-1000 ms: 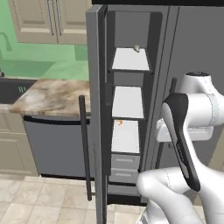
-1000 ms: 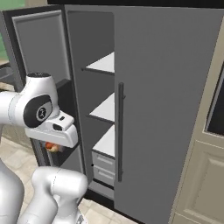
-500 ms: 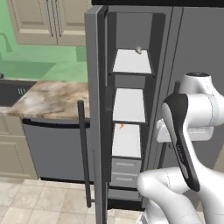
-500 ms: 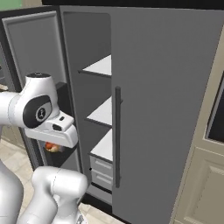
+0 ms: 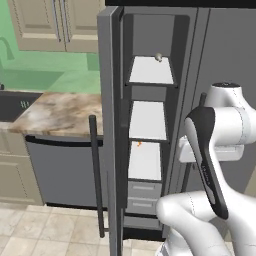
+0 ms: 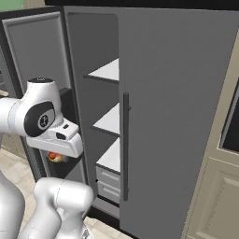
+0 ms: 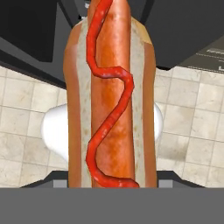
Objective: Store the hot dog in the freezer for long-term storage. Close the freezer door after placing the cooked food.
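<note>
The hot dog (image 7: 110, 94) ran lengthwise up the hand view, rising from between the gripper's finger tips, which it hid; the gripper appeared clenched on it, above a tiled floor (image 7: 192, 131). In the right base view a reddish part of the hot dog (image 6: 55, 157) showed beneath the white hand, in front of the open freezer (image 6: 100, 116). The freezer door (image 5: 111, 125) stood open, seen edge-on. A small pale lump (image 5: 158, 57) sat on the top shelf (image 5: 151, 71).
</note>
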### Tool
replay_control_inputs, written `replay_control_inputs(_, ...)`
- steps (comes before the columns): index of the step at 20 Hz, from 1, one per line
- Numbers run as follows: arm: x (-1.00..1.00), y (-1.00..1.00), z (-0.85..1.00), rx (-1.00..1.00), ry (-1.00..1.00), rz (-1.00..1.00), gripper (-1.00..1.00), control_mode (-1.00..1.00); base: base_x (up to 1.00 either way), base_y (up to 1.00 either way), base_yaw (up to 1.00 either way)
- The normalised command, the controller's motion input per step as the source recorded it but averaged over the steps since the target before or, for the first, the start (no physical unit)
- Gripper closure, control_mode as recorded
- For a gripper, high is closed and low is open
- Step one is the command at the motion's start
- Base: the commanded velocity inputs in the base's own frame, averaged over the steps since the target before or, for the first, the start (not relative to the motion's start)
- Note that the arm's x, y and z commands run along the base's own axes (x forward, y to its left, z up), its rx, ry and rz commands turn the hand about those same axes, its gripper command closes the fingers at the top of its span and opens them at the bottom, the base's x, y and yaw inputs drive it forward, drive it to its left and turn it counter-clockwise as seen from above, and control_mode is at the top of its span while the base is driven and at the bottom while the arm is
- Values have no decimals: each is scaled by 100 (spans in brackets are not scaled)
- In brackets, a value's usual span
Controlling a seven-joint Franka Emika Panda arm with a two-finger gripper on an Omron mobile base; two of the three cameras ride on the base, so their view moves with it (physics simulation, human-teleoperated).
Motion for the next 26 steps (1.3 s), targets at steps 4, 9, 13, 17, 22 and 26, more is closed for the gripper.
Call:
replay_control_inputs(4, 0, 0, 0, 0, 0, 0, 100, 100, 3, 3, 0)
replay_control_inputs(9, 0, 0, 0, 0, 0, 0, 100, 100, 7, 9, 0)
replay_control_inputs(13, 7, 17, 6, -1, -16, 0, 100, -100, 0, 0, 0)
replay_control_inputs(17, 24, 23, 15, -6, -30, 0, 100, -100, 0, 0, 0)
replay_control_inputs(22, 36, 10, 20, -4, -31, -2, 100, -100, 0, 0, 0)
replay_control_inputs(26, 19, -1, 27, -1, -27, 0, 100, -100, 0, 0, 0)
